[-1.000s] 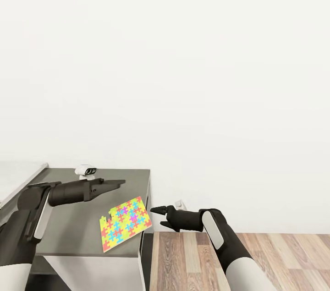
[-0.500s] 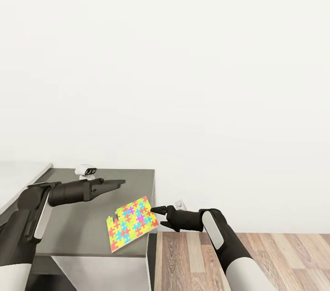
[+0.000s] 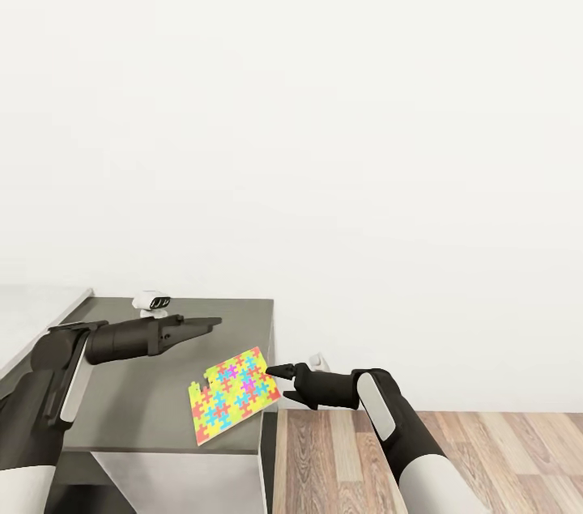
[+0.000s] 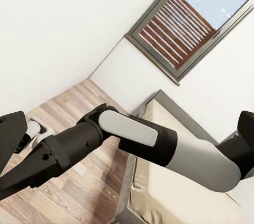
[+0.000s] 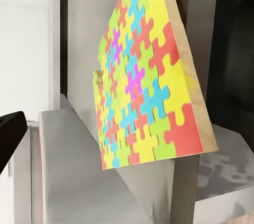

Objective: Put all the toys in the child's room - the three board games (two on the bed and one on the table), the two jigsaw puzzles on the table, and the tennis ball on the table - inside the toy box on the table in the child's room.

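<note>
While the head view matched a half-second ago almost exactly, against the picture a full second back the whole scene sits further right, so the camera has turned and the desk point(image 3: 146, 417) and jigsaw puzzle point(image 3: 233, 394) have only shifted with it. Both arms keep the same pose in the head view across all three pictures.

That jigsaw puzzle, a flat square of yellow, pink, green and blue interlocking pieces, lies on the dark grey desk top at its near right corner, one edge reaching the desk's right edge. In the right wrist view the puzzle point(image 5: 142, 81) shows close up with its brown backing edge visible.

The small white and black object seen against the far edge of the desk is the camera on my left wrist.

Over the desk the left hand point(image 3: 212, 323) points right, above and left of the puzzle and apart from it; its fingers are wide apart and it carries nothing. Just off the desk's right edge the right hand point(image 3: 274, 372) points at the puzzle's right corner, very near it; whether its fingers are parted I cannot tell.

Wood-plank floor point(image 3: 502, 449) shows at the lower right, beneath a plain white wall point(image 3: 324, 93). The left wrist view looks past the right arm point(image 4: 132, 139) to a bed point(image 4: 169, 197) and a grey-framed window point(image 4: 196, 17).
</note>
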